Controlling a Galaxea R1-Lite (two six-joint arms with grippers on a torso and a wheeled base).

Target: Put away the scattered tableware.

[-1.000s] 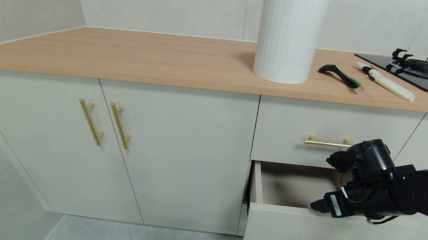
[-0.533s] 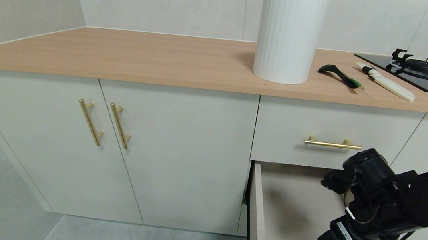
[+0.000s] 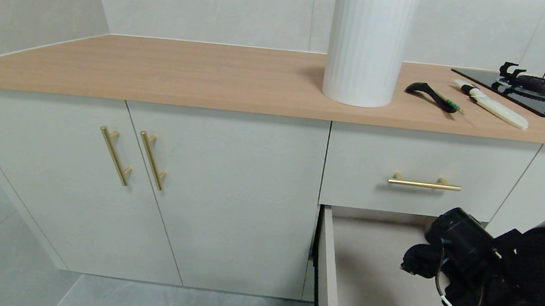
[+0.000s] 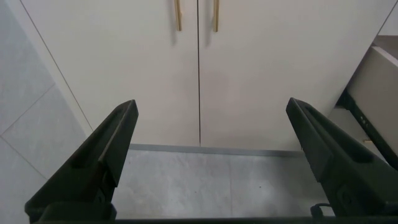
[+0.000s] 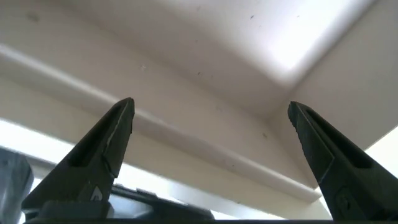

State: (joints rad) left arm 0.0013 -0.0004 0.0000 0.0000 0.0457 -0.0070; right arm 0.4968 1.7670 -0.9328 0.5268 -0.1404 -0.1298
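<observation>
Knife (image 3: 492, 111) and peeler (image 3: 433, 96) lie on the worktop (image 3: 184, 71).
Right pincer (image 5: 211, 130), released, hangs over the open drawer (image 3: 327, 277); left pincer (image 4: 211, 149) released too, facing cupboard doors (image 4: 199, 62).

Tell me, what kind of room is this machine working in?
Most likely a kitchen: a gas hob sits in the wooden countertop, a knife and a peeler lie beside it, and cupboards run below.

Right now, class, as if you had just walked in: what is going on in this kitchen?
The robot's right tool, open, is over the lower drawer, which is pulled out. The peeler and knife lie on the counter between the white container and the hob, not yet put away. The left tool, open, faces the cupboard doors.
</observation>
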